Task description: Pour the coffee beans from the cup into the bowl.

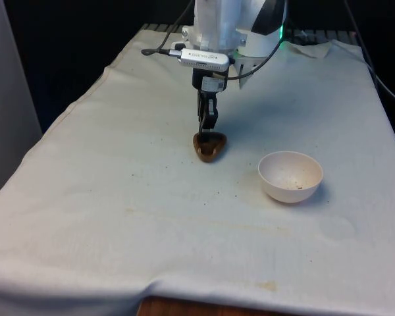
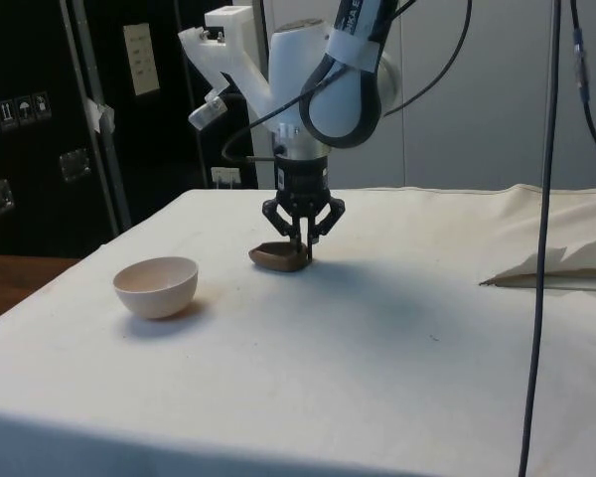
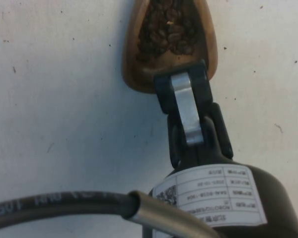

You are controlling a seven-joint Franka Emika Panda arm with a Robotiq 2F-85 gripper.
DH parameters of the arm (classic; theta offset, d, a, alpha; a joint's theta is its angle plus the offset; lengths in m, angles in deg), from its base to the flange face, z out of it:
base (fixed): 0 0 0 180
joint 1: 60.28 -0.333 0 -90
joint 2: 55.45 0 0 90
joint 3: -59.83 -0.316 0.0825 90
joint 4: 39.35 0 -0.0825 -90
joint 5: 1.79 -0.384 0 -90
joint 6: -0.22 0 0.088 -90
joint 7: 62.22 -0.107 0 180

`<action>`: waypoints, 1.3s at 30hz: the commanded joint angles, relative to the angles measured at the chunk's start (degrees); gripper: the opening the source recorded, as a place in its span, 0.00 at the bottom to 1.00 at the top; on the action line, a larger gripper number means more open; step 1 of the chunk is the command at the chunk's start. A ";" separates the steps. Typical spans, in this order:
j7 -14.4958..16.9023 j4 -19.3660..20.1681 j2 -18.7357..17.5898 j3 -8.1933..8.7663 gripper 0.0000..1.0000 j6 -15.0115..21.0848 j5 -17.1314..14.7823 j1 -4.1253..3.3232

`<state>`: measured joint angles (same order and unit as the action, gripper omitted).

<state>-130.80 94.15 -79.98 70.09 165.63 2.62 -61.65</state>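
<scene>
A brown, teardrop-shaped cup (image 1: 209, 146) full of coffee beans rests on the white cloth near the table's middle. My gripper (image 1: 207, 126) stands straight above it, pointing down, and is shut on the cup's rim. From the side, the cup (image 2: 280, 257) sits under the pinched gripper (image 2: 300, 250). At the wrist, the cup (image 3: 169, 39) shows dark beans inside, and one finger (image 3: 184, 99) reaches over its wall. A cream bowl (image 1: 290, 176) with a few specks inside stands apart from the cup, towards the front view's right and nearer the camera. It appears as a pale bowl (image 2: 156, 286) in the side view.
A folded ridge of cloth (image 2: 561, 266) lies at the far side of the table. A dark cable (image 2: 541, 248) hangs down in front of the side camera. The table's near edge (image 1: 184, 297) shows wood under the cloth.
</scene>
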 commanded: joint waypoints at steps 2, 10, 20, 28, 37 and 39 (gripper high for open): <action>-0.11 -0.11 -0.11 0.00 0.00 -0.06 -0.06 0.00; -0.23 -1.20 0.57 0.46 0.00 -1.95 0.52 -0.34; -0.52 -2.41 4.24 0.46 0.00 -7.56 1.49 -0.63; -0.52 -3.44 7.16 0.29 0.00 -11.86 2.86 -0.80; 0.00 -5.90 8.19 -0.17 0.00 -16.16 3.95 -0.63; 0.34 -6.99 8.42 -0.29 0.00 -17.70 4.30 -0.57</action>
<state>-130.69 87.33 -71.90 69.86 148.55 6.80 -62.17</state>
